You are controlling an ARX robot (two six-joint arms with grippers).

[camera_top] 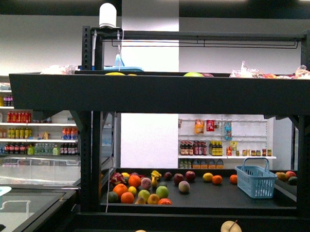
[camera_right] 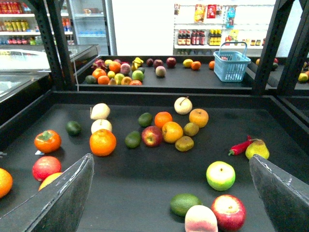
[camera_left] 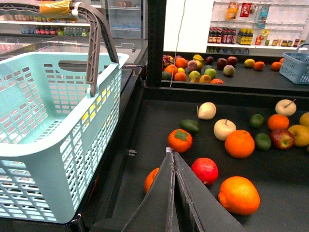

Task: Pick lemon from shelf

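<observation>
Lemon [camera_top: 208,177]: my best match is a small yellow fruit on the back tray of the shelf [camera_top: 161,93], right of centre in the front view. It is too small there for me to be sure of the shape. It lies just beside an orange [camera_top: 217,179], with a blue basket [camera_top: 255,178] further right on the same tray. The right wrist view shows the same fruit in the upper middle of the frame [camera_right: 188,63].

A heap of mixed fruit [camera_top: 141,187] sits lower left of the lemon in the front view. One small yellow piece in it could also pass for a lemon; I cannot tell them apart.

Near tray, right wrist view: scattered fruit, including a large orange [camera_right: 103,142], a red apple [camera_right: 152,136] and a green apple [camera_right: 220,175]. Some yellowish ones among them could pass for a lemon.

My right tool [camera_right: 170,159] hangs above this near tray, released, fingers spread wide with nothing between them.

My left tool [camera_left: 171,153] is clenched, tips pressed together on nothing, above the tray's left end. A pale teal basket [camera_left: 48,135] stands just beside it, filling the left of that frame.
</observation>
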